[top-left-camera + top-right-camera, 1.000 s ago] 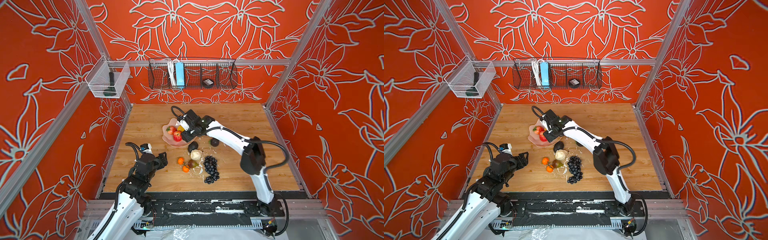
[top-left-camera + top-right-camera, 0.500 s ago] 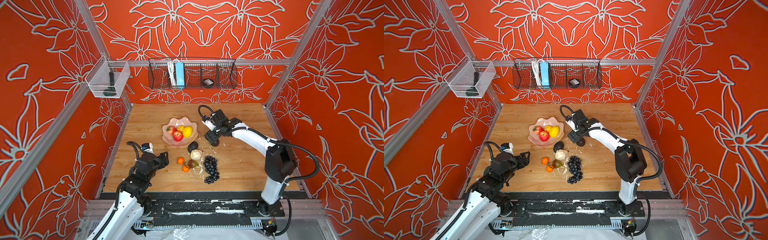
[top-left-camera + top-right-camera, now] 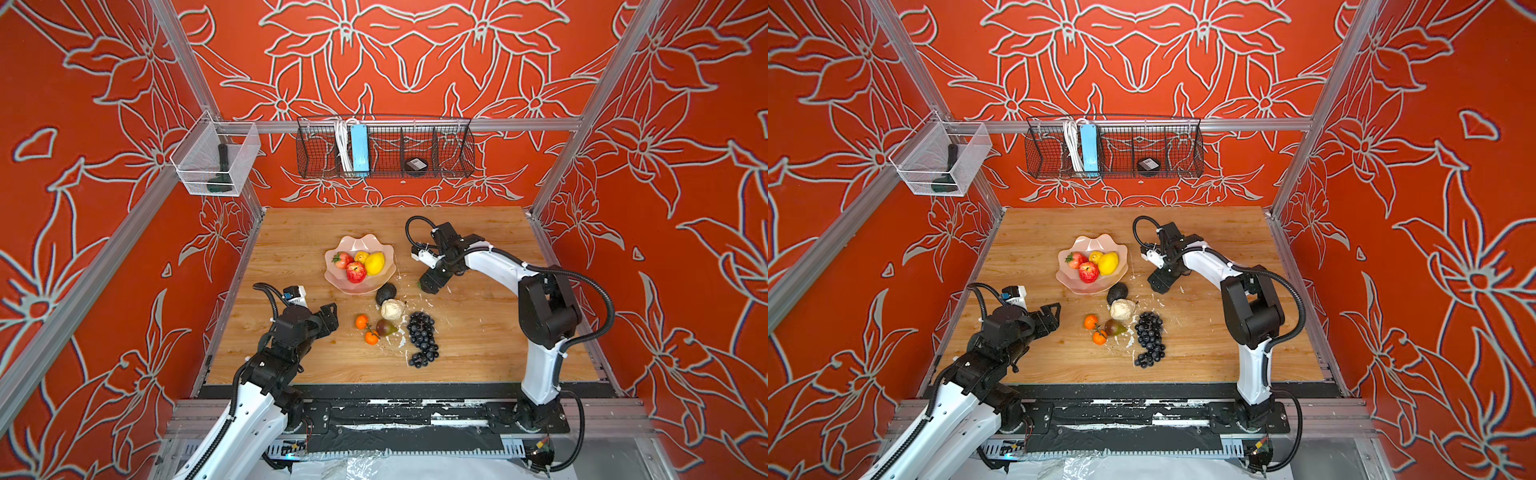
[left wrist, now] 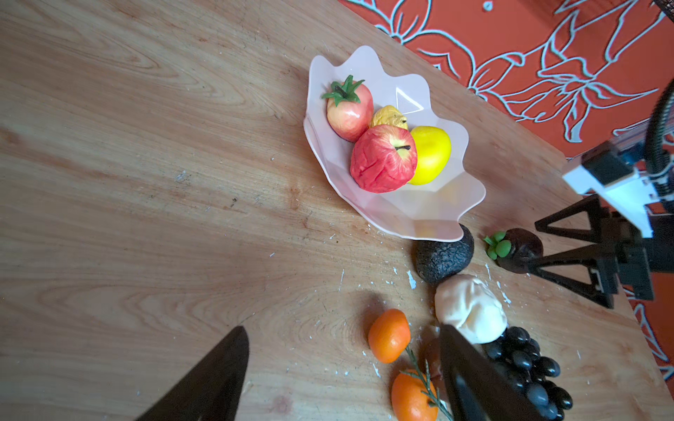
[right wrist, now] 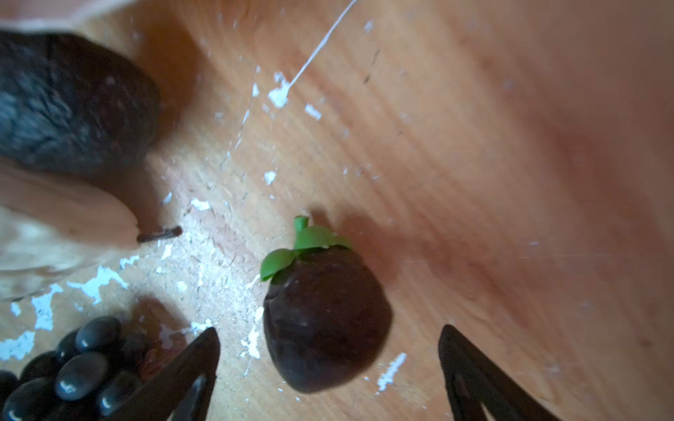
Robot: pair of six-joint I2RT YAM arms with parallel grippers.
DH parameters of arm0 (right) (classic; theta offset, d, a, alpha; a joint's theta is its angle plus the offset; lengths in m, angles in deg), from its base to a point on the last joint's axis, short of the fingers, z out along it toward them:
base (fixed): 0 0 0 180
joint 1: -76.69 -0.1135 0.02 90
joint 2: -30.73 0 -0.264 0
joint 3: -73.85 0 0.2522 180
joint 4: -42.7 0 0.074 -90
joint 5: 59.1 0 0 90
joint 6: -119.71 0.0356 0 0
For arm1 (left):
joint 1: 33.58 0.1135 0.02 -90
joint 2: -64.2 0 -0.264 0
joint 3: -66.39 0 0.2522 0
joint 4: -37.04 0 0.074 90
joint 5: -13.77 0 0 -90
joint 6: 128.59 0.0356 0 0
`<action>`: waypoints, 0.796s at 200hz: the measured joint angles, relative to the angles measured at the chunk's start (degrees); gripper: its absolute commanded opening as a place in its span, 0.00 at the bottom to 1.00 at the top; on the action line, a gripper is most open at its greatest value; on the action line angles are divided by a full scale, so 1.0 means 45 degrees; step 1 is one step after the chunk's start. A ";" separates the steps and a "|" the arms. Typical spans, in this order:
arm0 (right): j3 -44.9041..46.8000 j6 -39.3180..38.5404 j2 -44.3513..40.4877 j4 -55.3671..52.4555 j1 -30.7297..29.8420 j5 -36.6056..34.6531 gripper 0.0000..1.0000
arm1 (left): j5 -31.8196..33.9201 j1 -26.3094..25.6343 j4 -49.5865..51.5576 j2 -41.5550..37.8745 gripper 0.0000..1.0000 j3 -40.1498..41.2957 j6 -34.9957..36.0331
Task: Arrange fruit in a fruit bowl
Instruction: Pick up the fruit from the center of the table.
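Low and left of centre in both top views, the left end effector (image 3: 328, 314) (image 3: 1051, 314), black angular plastic, hangs just above the pale, grained wooden tabletop (image 3: 478, 345). Its jaws are spread wide with nothing between them. Just right of it, at lower centre, lie two small glossy orange citrus fruits (image 3: 362, 321) with a thin green sprig between them. Beside these are a brown-green pear-shaped piece (image 3: 385, 327) and a dark purple grape bunch (image 3: 422, 337) of shiny beads, among white flecks (image 3: 402, 343) on the wood. Higher in the frame, a cream lumpy matte piece (image 3: 392, 309) sits against a dark pebbly-skinned avocado (image 3: 385, 294), which is tucked under the near rim of the fruit bowl (image 3: 361, 240). The bowl is shallow, pale pink, smooth and faceted, with a scalloped rim, and it stands at centre. It holds a pink-red strawberry (image 3: 341, 259) with a green cap, a wrinkled red apple (image 3: 356, 272), a smooth yellow lemon (image 3: 374, 263) and a small knobbly yellow piece (image 3: 361, 255). Right of the bowl, the right end effector (image 3: 430, 284) (image 5: 328, 328) is low, its jaws wide open around a dark brown round fruit (image 5: 326, 350) with a green leaf cap. The right wrist view shows a gap on each side. At the top, on the red floral wall, a black wire basket (image 3: 449, 149) holds a blue power strip (image 3: 359, 147), white cable (image 3: 343, 145) and a small black item (image 3: 415, 163) whose pale label is too small to read. A white mesh basket (image 3: 195, 166) hangs at upper left.
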 measured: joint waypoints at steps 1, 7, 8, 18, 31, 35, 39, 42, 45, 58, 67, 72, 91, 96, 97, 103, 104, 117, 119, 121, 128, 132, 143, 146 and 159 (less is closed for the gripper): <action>0.0000 -0.0019 0.0024 -0.0024 0.0010 0.0019 0.92 | 0.0005 0.0000 0.0000 0.0000 0.82 0.0000 0.0000; 0.0000 -0.0058 0.0083 -0.0097 0.0010 0.0068 0.91 | 0.0000 0.0000 0.0000 0.0005 0.82 0.0000 0.0000; 0.0000 -0.0063 0.0087 -0.0102 0.0010 0.0073 0.91 | 0.0000 0.0000 0.0000 0.0005 0.82 0.0000 0.0000; -0.0010 -0.0107 0.0151 -0.0214 0.0010 0.0117 0.90 | 0.0000 0.0000 0.0000 0.0015 0.82 0.0000 0.0000; -0.0136 -0.0151 0.0243 -0.0374 0.0015 0.0126 0.87 | 0.0005 0.0000 0.0000 0.0015 0.82 0.0000 0.0000; -0.0194 -0.0170 0.0291 -0.0393 0.0015 0.0126 0.87 | 0.0005 0.0000 0.0000 0.0015 0.82 0.0000 0.0000; -0.0257 -0.0175 0.0325 -0.0408 0.0015 0.0131 0.86 | 0.0000 0.0000 -0.0005 0.0015 0.82 0.0000 0.0000; -0.0306 -0.0180 0.0359 -0.0413 0.0015 0.0141 0.85 | 0.0000 0.0000 0.0000 0.0015 0.82 0.0000 0.0000; -0.0350 -0.0185 0.0384 -0.0427 0.0015 0.0146 0.84 | 0.0000 0.0000 0.0000 0.0015 0.82 0.0000 0.0000; -0.0442 -0.0194 0.0466 -0.0427 0.0015 0.0180 0.81 | 0.0005 0.0000 0.0000 0.0015 0.82 0.0000 0.0000; -0.0447 -0.0204 0.0486 -0.0447 0.0015 0.0238 0.80 | 0.0005 0.0000 -0.0005 0.0015 0.82 0.0000 0.0000; -0.0447 -0.0204 0.0500 -0.0461 0.0015 0.0272 0.79 | 0.0005 0.0000 0.0000 0.0015 0.82 0.0000 0.0000; -0.0466 -0.0204 0.0539 -0.0510 0.0015 0.0287 0.77 | 0.0005 0.0000 0.0000 0.0015 0.82 0.0000 0.0000; -0.0510 -0.0204 0.0583 -0.0559 0.0015 0.0287 0.76 | 0.0005 0.0000 0.0000 0.0015 0.82 0.0000 0.0000; -0.0520 -0.0204 0.0588 -0.0568 0.0015 0.0287 0.75 | 0.0005 0.0000 -0.0005 0.0015 0.82 0.0000 0.0000; -0.0597 -0.0204 0.0661 -0.0602 0.0015 0.0282 0.74 | 0.0000 0.0000 0.0000 0.0015 0.82 0.0000 0.0000; -0.0607 -0.0204 0.0665 -0.0602 0.0015 0.0282 0.73 | 0.0005 0.0000 0.0000 0.0015 0.82 0.0000 0.0000; -0.0733 -0.0214 0.0821 -0.0631 0.0015 0.0311 0.72 | 0.0000 0.0000 -0.0005 0.0015 0.82 0.0000 0.0000; -0.0748 -0.0214 0.0850 -0.0631 0.0015 0.0311 0.72 | 0.0005 0.0000 0.0000 0.0015 0.82 0.0000 0.0000; -0.0763 -0.0214 0.0874 -0.0631 0.0015 0.0325 0.72 | 0.0000 0.0000 0.0000 0.0015 0.82 0.0000 -0.0005; -0.0787 -0.0214 0.0937 -0.0631 0.0015 0.0359 0.72 | 0.0000 0.0000 -0.0005 0.0015 0.82 0.0000 0.0000; -0.0787 -0.0214 0.0957 -0.0631 0.0015 0.0364 0.72 | 0.0000 0.0000 -0.0005 0.0015 0.82 0.0000 0.0000; -0.0787 -0.0214 0.1005 -0.0656 0.0015 0.0364 0.72 | 0.0000 0.0000 -0.0005 0.0015 0.82 0.0000 0.0000; -0.0787 -0.0214 0.1015 -0.0661 0.0015 0.0364 0.72 | 0.0000 0.0000 -0.0005 0.0015 0.82 0.0000 -0.0005; -0.0792 -0.0209 0.1035 -0.0661 0.0015 0.0359 0.69 | 0.0000 0.0000 -0.0005 0.0015 0.82 0.0000 0.0000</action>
